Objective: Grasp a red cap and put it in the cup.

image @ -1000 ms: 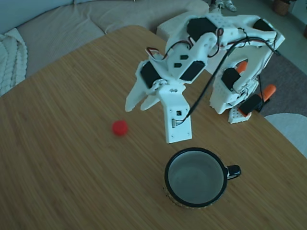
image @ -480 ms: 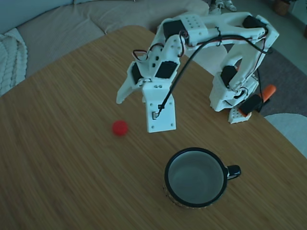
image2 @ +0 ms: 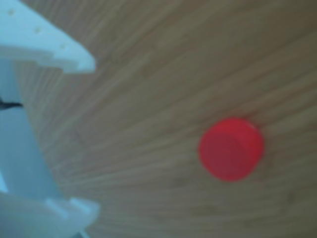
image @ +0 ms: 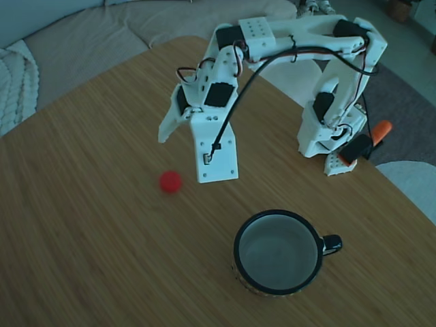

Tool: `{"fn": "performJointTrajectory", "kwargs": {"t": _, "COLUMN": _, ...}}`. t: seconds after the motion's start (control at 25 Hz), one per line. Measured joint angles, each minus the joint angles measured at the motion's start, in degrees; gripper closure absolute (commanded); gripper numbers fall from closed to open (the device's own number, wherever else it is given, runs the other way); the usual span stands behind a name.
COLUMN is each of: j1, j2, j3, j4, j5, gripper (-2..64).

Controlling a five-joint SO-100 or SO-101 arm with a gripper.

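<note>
The red cap point(image: 170, 181) lies flat on the wooden table point(image: 82, 204), left of centre in the fixed view. In the other view the red cap point(image2: 231, 148) fills the right-middle, blurred. My white gripper point(image: 178, 142) hovers just above and behind the cap, pointing down-left, and touches nothing. One finger point(image: 164, 132) shows; the wrist plate covers the other. In the other view the gripper point(image2: 94, 136) enters from the left, its two white fingers far apart and open, the cap lying beyond the tips. The cup point(image: 278, 252), black-rimmed with a pale inside, stands empty at front right.
The arm's white base point(image: 327, 136) with orange parts stands at the table's right edge. A beige sofa point(image: 88, 34) runs behind the table. The rounded table edge runs close to the cup on the right.
The arm has swung left and stretched out, carrying the gripper from above the cup's far side to just behind the cap. Cap and cup have not moved.
</note>
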State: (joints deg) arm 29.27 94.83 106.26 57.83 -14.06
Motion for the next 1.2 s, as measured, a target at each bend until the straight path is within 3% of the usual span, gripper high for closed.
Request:
{"fn": "performJointTrajectory", "kwargs": {"t": 0.36, "j1": -7.82, "j2": -7.03, "j3": -10.11, "j4": 7.03, "j5": 1.41, "gripper": 30.1}}
{"fn": "performJointTrajectory", "kwargs": {"t": 0.84, "j1": -7.38, "j2": -16.96, "j3": -16.52, "j4": 7.29, "j5": 1.41, "gripper": 30.1}}
{"fn": "performJointTrajectory", "kwargs": {"t": 0.96, "j1": -7.38, "j2": -18.02, "j3": -16.87, "j4": 10.63, "j5": 1.41, "gripper": 30.1}}
{"fn": "performJointTrajectory", "kwargs": {"t": 1.2, "j1": -7.73, "j2": -19.25, "j3": -18.37, "j4": 11.60, "j5": 1.41, "gripper": 30.1}}
